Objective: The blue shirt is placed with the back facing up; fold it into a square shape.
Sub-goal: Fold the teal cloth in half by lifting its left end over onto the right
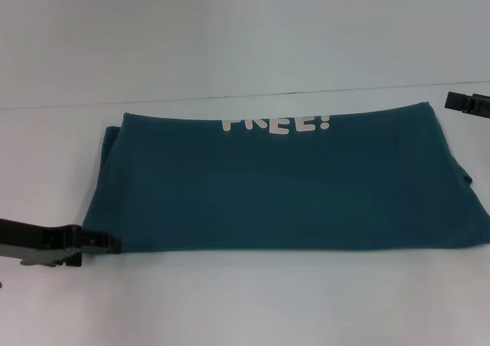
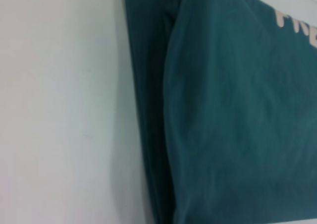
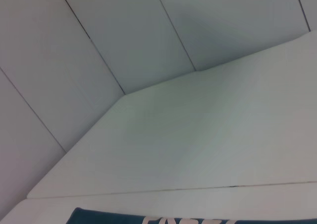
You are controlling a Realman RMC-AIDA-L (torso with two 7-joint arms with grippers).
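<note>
The blue shirt (image 1: 283,185) lies folded into a wide band across the white table (image 1: 245,308). White "FREE!" lettering (image 1: 277,124) is cut off by its far fold edge. My left gripper (image 1: 107,244) sits low at the shirt's near left corner, its tip touching the cloth edge. My right gripper (image 1: 453,101) hovers off the far right corner, just clear of the cloth. The left wrist view shows the shirt's (image 2: 237,125) layered left edge and part of the lettering (image 2: 297,26). The right wrist view shows only a strip of the shirt (image 3: 109,218).
A white panelled wall (image 1: 230,32) rises behind the table's far edge (image 1: 245,95). Bare table runs in front of the shirt and to its left (image 2: 59,115). The shirt's right end reaches the edge of the head view.
</note>
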